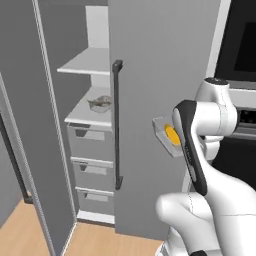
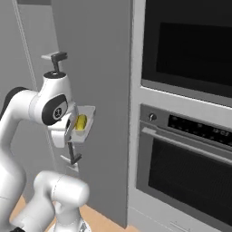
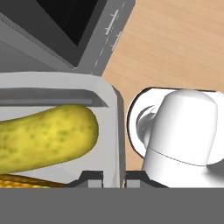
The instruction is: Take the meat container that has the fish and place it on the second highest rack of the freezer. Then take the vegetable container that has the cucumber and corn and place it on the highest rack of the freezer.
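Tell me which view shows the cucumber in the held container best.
The hand view: the cucumber fills the left side, mottled skin clear, inside the container whose wall the fingers pinch, with corn below. The left and right base views show just a small yellow patch in the tray.

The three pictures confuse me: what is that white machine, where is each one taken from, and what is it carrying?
It is a white robot arm on a driving base, in a computer-rendered kitchen. Two cameras ride on the base behind it, one to its left and one to its right. The third sits on the hand and looks along the gripper, which is shut on the rim of a vegetable container. Inside it lie a cucumber and corn. In the left view the freezer stands open, and a second container already rests on one of its racks. The right view also shows built-in ovens.
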